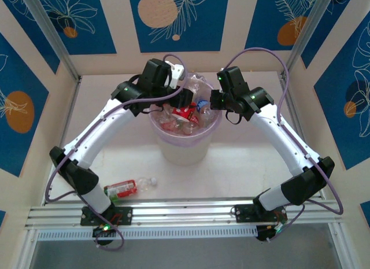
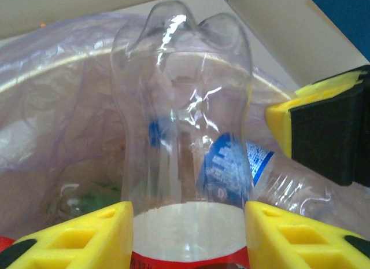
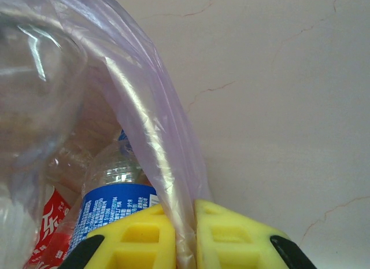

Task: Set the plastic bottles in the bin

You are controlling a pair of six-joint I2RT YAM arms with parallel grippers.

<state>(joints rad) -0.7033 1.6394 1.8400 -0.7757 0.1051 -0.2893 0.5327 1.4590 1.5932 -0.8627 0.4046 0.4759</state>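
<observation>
Bottles of clear plastic (image 1: 185,115) sit heaped inside the round white bucket-like bin (image 1: 182,150) at the centre of the top view, red labels showing among them, and I see both arms leaning in over its rim from either side. Through the left wrist camera, the left gripper (image 2: 188,231) is clamped on a clear red-labelled plastic bottle (image 2: 185,107). Its yellow fingers (image 2: 75,237) press the bottle's sides at the bottom of the frame, and the lobed base points toward the top edge. Behind it, right of centre, a blue-labelled clear bottle (image 2: 231,165) lies inside the bin, with the translucent pinkish-purple bag liner (image 2: 58,84) curving across the upper left. Through the right wrist camera, the right gripper (image 3: 185,228) has its two fingers squeezed together on a fold of that liner at bottom centre. The blue-labelled bottle shows left of the fold and the pale veined tabletop (image 3: 277,107) lies to its right. One white-capped red-labelled bottle (image 1: 128,187) lies on its side on the tabletop at the lower left of the top view, well apart from the bin.
</observation>
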